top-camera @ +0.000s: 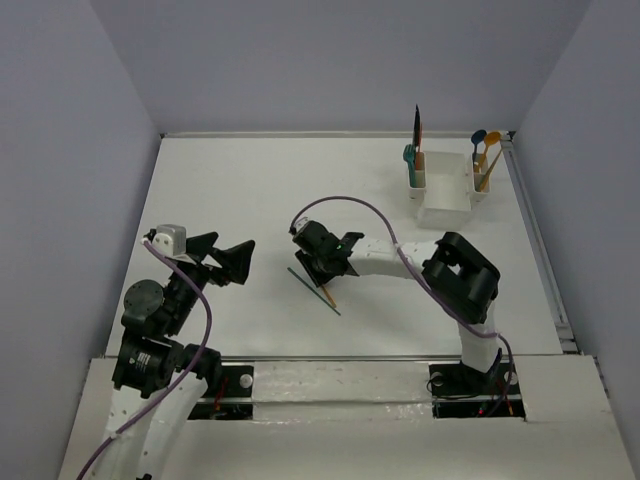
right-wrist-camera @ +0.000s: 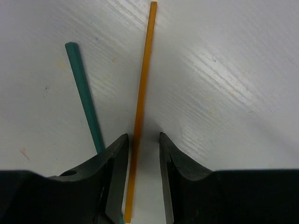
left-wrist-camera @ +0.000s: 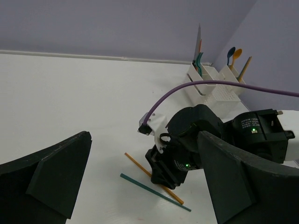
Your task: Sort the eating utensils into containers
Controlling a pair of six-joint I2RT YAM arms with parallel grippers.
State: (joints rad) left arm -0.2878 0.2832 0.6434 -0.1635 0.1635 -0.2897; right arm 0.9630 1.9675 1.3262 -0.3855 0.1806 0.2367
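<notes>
An orange chopstick (right-wrist-camera: 142,79) and a dark teal chopstick (right-wrist-camera: 84,98) lie side by side on the white table, in the top view (top-camera: 318,290) just left of centre. My right gripper (right-wrist-camera: 142,136) is down over them, open, its jaws narrowly apart either side of the orange chopstick, which lies close to the left finger (right-wrist-camera: 112,172) with a gap to the other. The teal one lies outside that finger. My left gripper (top-camera: 228,262) hovers open and empty at the left. The white caddy (top-camera: 445,195) stands far right, with a knife and teal fork (top-camera: 415,150) in one end cup and blue and orange spoons (top-camera: 485,150) in the other.
From the left wrist view, the right arm's wrist (left-wrist-camera: 187,149) and its purple cable (left-wrist-camera: 224,86) stand between the left gripper (left-wrist-camera: 144,135) and the caddy (left-wrist-camera: 219,91). Grey walls close the table on three sides.
</notes>
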